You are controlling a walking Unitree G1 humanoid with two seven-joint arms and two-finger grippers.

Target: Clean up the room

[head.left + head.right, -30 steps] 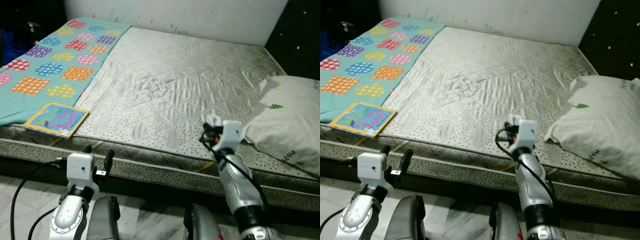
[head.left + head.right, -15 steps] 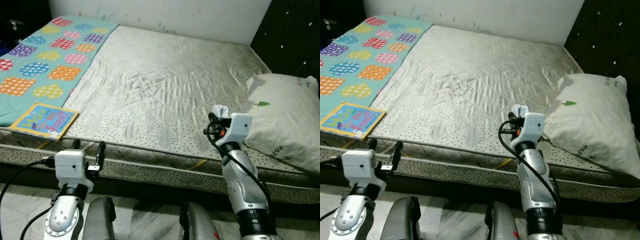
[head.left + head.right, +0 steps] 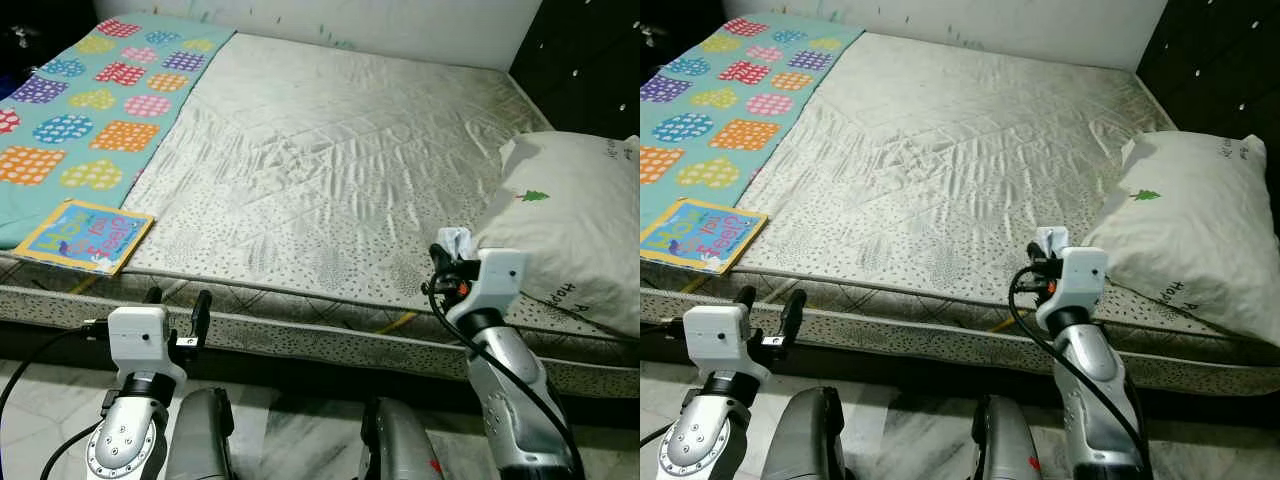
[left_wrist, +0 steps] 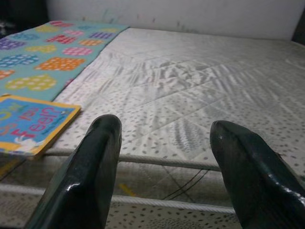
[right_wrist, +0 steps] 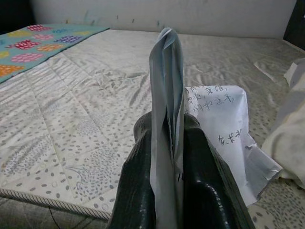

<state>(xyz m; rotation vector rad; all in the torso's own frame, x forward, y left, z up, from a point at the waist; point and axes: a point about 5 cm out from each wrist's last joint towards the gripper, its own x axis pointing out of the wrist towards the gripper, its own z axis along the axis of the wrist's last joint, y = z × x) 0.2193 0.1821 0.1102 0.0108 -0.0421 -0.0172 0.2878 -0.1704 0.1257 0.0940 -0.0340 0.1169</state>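
Note:
My right gripper (image 5: 167,129) is shut on a crumpled sheet of white paper (image 5: 217,129) with handwriting on it. It is raised over the front edge of the mattress (image 3: 330,170), close beside the white pillow (image 3: 575,220); the paper (image 3: 455,240) shows at its tip in the left eye view. My left gripper (image 3: 177,305) stands open and empty, low in front of the mattress edge, right of a colourful children's book (image 3: 85,235). The left wrist view shows its black fingers (image 4: 90,162) spread apart, with the book (image 4: 28,121) beyond them.
A teal blanket with coloured dotted patches (image 3: 90,110) covers the left part of the bed. A white wall (image 3: 400,20) runs behind the bed and a dark panel (image 3: 585,60) stands at the far right. Marbled floor (image 3: 290,440) lies below.
The camera has shifted, so the bed sits differently in the picture. My right gripper with the paper has moved right, closer to the pillow. The left gripper holds its place.

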